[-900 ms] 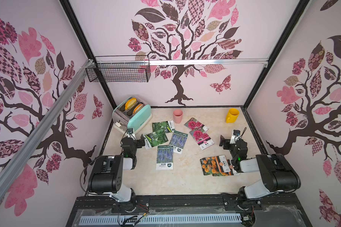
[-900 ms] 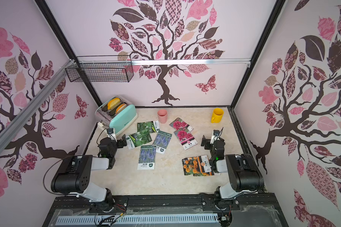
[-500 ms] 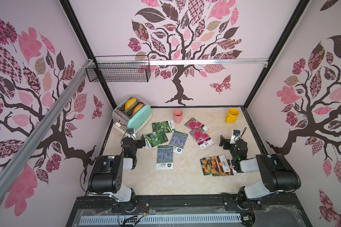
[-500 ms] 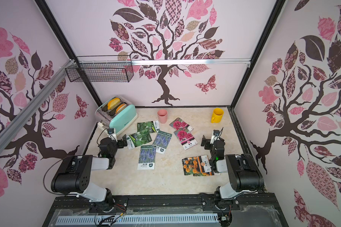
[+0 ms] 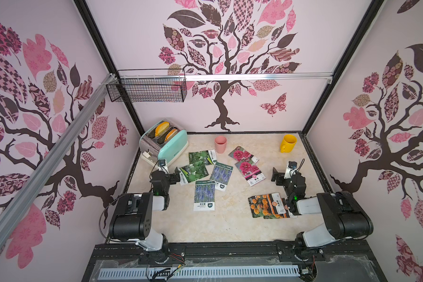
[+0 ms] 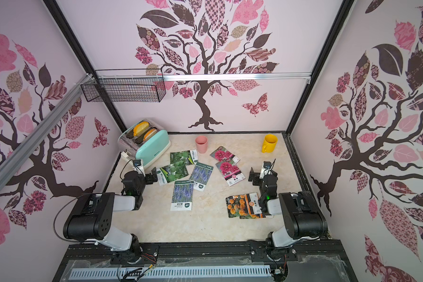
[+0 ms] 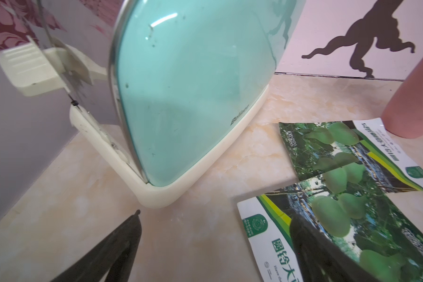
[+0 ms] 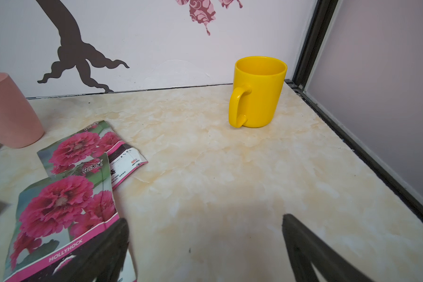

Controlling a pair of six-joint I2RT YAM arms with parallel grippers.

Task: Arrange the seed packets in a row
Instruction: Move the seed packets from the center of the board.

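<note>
The seed packets lie flat and scattered on the marble table (image 5: 230, 224). Two green gourd packets (image 5: 202, 156) (image 5: 193, 172) sit near the toaster. Two lavender ones (image 5: 221, 174) (image 5: 204, 195) are in the middle, two magenta ones (image 5: 242, 155) (image 5: 249, 171) lie further right, and two overlapping marigold ones (image 5: 266, 206) lie beside the right arm. My left gripper (image 5: 175, 177) (image 7: 215, 217) is open and empty, one finger over the nearer gourd packet (image 7: 340, 219). My right gripper (image 5: 277, 175) (image 8: 204, 219) is open over bare table, one finger at the edge of a magenta packet (image 8: 59, 214).
A mint toaster (image 5: 166, 144) with yellow and orange objects in its slots stands at the back left, close ahead of the left gripper. A pink cup (image 5: 220, 144) and a yellow mug (image 5: 288, 143) stand near the back wall. A wire basket (image 5: 147, 89) hangs high on the wall. Walls enclose three sides.
</note>
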